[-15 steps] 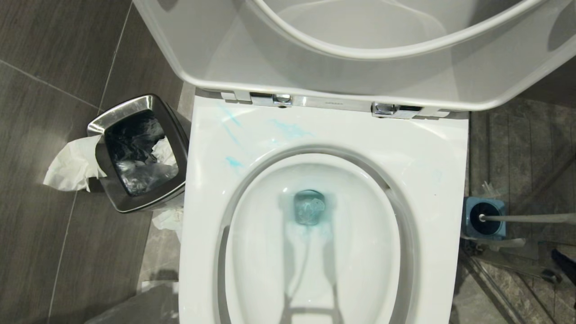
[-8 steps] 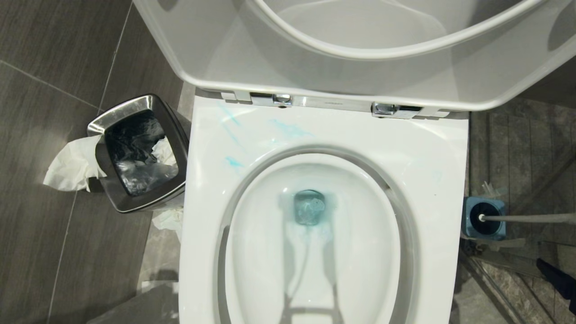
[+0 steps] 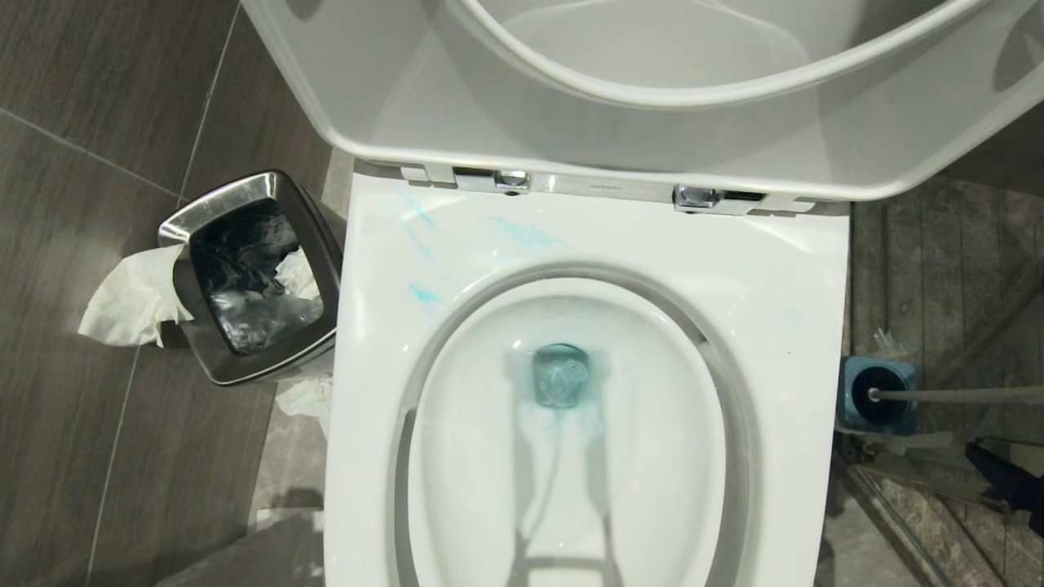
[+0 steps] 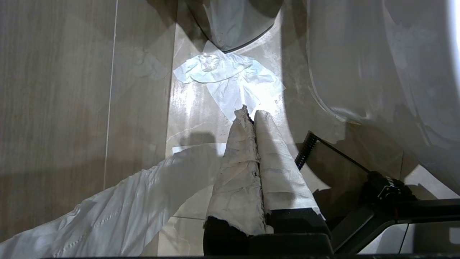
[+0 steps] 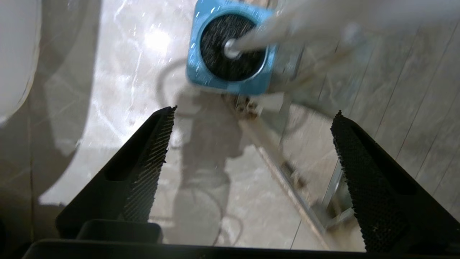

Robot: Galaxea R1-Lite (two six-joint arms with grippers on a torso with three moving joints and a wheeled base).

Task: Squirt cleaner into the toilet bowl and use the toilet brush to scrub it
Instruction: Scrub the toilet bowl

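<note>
Grey tiled floor [image 3: 98, 163]: toilet bowl [image 3: 783, 277], waste bin [image 3: 253, 277], crumpled tissue [image 3: 130, 302], blue brush holder [image 3: 877, 395].

We're looking straight down into the glossy white ceramic toilet bowl [image 3: 779, 302], seat and lid up, with pale turquoise cleaner streaks [image 3: 424, 293] on its rim. Steel-rimmed waste bin [image 3: 249, 277] sits left; the grey-handled toilet brush [image 3: 962, 396] stands in its blue holder [image 3: 856, 371] right, black right end effector [image 3: 1007, 485] just beside it.

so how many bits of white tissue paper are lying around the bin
3 visible: one tissue draped over the waste bin rim on its left, one crumpled inside the bin, one on the floor between bin and toilet bowl. More may be hidden.
</note>
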